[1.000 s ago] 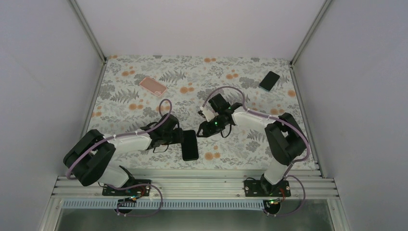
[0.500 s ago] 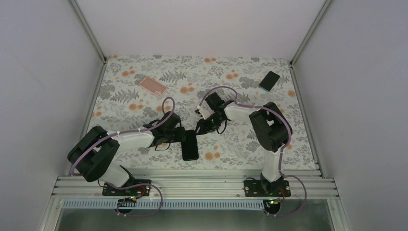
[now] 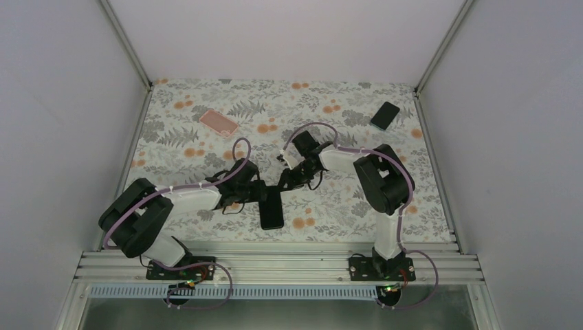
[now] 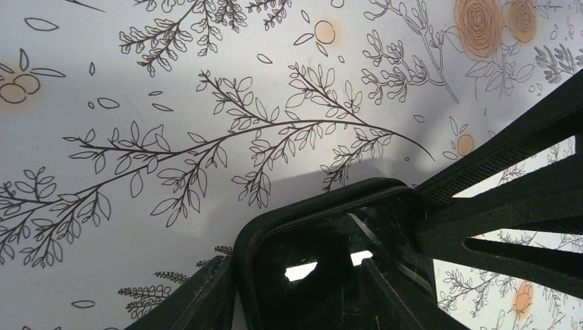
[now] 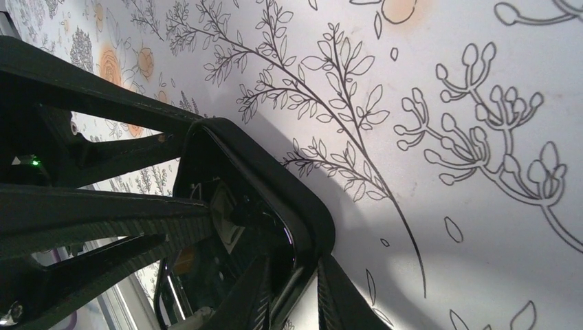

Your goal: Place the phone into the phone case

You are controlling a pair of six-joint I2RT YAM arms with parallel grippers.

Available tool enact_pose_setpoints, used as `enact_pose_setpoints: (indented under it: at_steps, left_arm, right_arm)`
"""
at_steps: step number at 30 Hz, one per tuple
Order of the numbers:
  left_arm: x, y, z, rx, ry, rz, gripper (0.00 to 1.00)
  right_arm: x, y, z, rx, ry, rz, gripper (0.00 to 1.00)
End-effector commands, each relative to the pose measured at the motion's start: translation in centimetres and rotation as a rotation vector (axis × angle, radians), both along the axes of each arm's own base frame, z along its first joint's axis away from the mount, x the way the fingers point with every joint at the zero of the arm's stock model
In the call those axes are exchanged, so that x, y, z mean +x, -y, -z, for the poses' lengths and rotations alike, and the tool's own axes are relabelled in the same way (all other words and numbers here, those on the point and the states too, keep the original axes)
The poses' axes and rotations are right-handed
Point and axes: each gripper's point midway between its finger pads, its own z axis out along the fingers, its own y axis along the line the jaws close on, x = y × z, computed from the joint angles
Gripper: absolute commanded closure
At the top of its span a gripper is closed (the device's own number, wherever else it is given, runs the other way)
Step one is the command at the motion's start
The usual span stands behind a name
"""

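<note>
Two grippers were on one black case (image 3: 272,213) near the front middle of the table (image 3: 344,223), just short of the metal rail (image 3: 275,265) along the near edge. Open cloth lay beyond it toward the far wall and out to both sides. The black case lay flat, its long axis running near to far.

The left gripper (image 3: 265,193), from the left, had its fingers (image 4: 509,165) part open astride the case's side rim near the far end. The right gripper (image 3: 283,184), from the far right, had its fingers (image 5: 333,295) pinched close on the rim at a far corner, one inside and one outside. Inside the rim sat a glossy dark face; whether that was a phone I could not tell.

A black phone (image 3: 385,115) lay near the far right corner, well apart, long axis near-left to far-right. A pink case (image 3: 218,122) lay far left, also angled.
</note>
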Motion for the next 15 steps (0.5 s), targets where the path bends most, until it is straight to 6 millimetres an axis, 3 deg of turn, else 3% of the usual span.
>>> enact_pose_setpoints:
  at_steps: [1,8,15]
  left_arm:
    - [-2.7,-2.0,3.6,0.100,-0.134,0.010,0.53]
    - [-2.9,-2.9,4.0,0.165,-0.143,0.006,0.53]
    - [-3.0,-3.2,4.0,0.205,-0.138,-0.002,0.52]
  right_arm:
    - [-0.9,4.6,6.4,-0.312,0.015,0.012,0.85]
    - [-2.3,6.2,8.8,-0.476,0.026,-0.016,0.85]
    - [-2.2,8.8,10.3,-0.688,0.090,-0.011,0.86]
